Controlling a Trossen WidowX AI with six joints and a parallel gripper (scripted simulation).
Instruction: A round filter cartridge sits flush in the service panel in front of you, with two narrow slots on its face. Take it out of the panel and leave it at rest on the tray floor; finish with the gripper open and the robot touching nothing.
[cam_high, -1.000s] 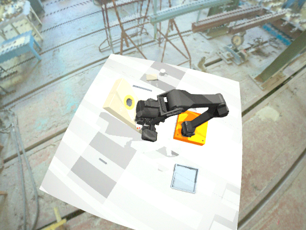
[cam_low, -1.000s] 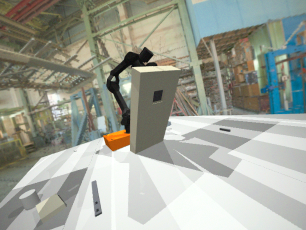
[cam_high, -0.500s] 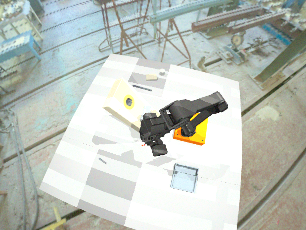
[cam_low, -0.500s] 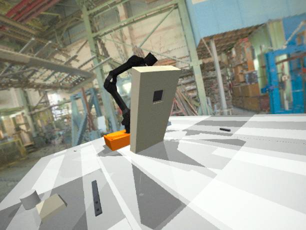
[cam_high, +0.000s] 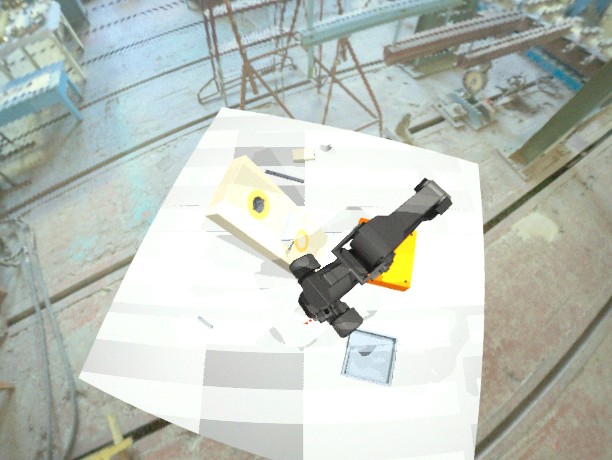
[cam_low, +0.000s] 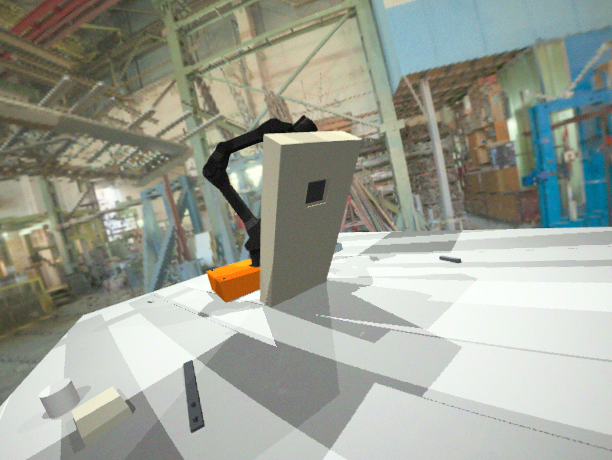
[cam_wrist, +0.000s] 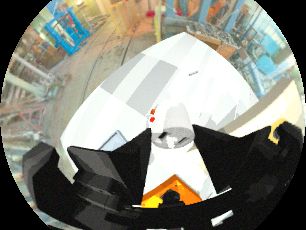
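Observation:
The cream service panel (cam_high: 235, 210) (cam_low: 300, 235) stands upright on the table, and the yellow-ringed round hole (cam_high: 258, 204) in its face is dark and empty. My gripper (cam_high: 320, 316) (cam_wrist: 170, 130) is away from the panel, high over the table between the panel and the tray (cam_high: 394, 361). It is shut on the pale grey round cartridge (cam_wrist: 174, 123), which shows between the dark fingers in the wrist view with two red marks beside it. In the exterior view the panel hides the gripper. The shallow grey-blue tray lies flat just right of and nearer than the gripper.
The arm's orange base (cam_high: 404, 260) (cam_low: 232, 281) sits right of the panel. A dark bar (cam_high: 284, 176) (cam_low: 192, 395), a cream block (cam_high: 303, 154) (cam_low: 100, 412) and a white cylinder (cam_high: 325, 146) (cam_low: 60, 397) lie behind the panel. A small grey piece (cam_high: 205, 322) lies at the left.

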